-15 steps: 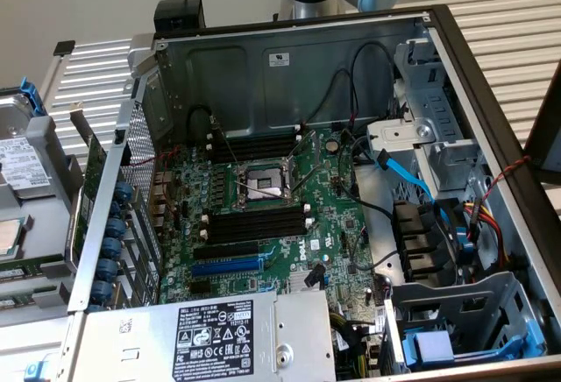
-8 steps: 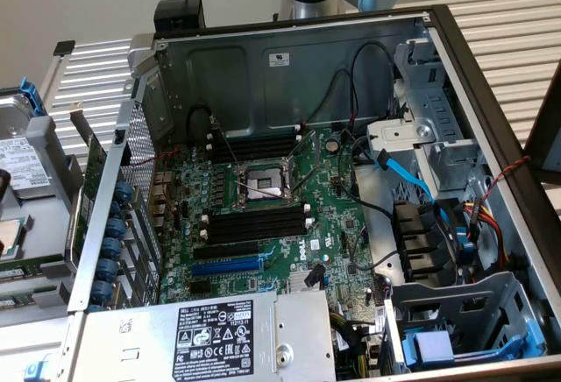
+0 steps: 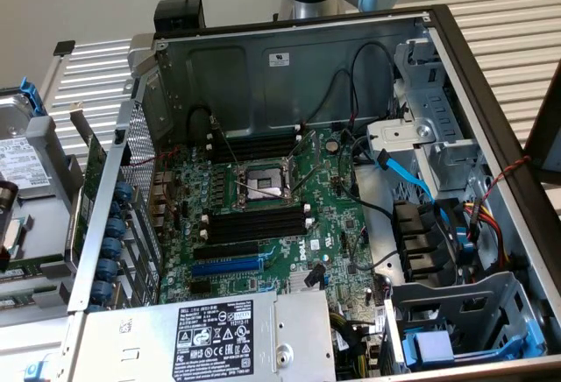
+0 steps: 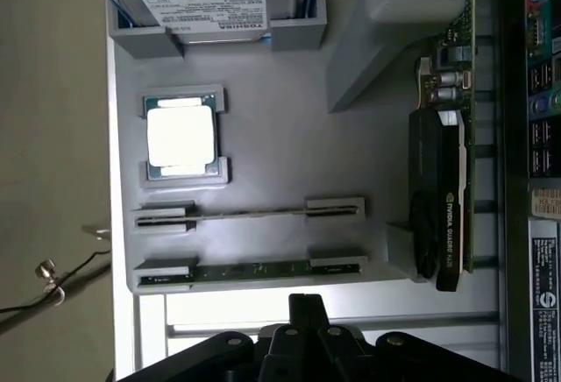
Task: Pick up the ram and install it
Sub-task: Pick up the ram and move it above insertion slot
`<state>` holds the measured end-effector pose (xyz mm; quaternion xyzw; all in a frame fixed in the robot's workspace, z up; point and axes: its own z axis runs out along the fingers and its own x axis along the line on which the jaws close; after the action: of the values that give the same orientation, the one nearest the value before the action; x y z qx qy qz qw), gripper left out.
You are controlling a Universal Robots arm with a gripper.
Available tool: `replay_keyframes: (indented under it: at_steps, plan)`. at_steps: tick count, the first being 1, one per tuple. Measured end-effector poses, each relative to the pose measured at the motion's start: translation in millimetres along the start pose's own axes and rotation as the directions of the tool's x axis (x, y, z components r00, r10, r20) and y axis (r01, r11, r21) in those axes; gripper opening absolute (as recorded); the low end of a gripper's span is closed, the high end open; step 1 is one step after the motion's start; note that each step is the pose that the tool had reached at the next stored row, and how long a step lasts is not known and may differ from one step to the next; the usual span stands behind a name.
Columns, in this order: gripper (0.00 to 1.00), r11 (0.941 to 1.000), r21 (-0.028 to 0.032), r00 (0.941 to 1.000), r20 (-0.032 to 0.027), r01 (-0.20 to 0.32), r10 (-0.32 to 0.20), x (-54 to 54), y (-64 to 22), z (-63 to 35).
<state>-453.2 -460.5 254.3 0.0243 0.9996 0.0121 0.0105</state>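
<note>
Claw pinched shut on nothing, the black gripper (image 4: 307, 307) hangs near the long thin green ram stick (image 4: 250, 268), seated edge-up in a grey tray (image 4: 280, 137) beside a second stick (image 4: 250, 214), a silver square processor (image 4: 180, 132) and a black-shrouded graphics card (image 4: 443, 215), while the open metal computer case (image 3: 263, 67) sits at the exterior view's centre on a white slatted bench (image 3: 517, 23).

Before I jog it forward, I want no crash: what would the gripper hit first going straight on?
Probably the nearer ram standing in the grey tray, just ahead of the shut gripper; depth is unclear.
</note>
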Motion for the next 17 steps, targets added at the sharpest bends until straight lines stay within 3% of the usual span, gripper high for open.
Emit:
replay_keyframes:
  at_steps: [4, 12, 17]
  plan:
    - [0.11, 1.0000, 0.0000, 1.0000, -0.0006, 0.004, -0.004, 0.1, -0.2, 7.0]
    - [0.11, 1.0000, 0.0007, 1.0000, -0.0006, 0.005, -0.005, 0.1, -0.2, 8.1]
    - [0.11, 0.9991, 0.0002, 0.9991, -0.0016, 0.042, -0.042, 0.2, 0.3, 10.0]
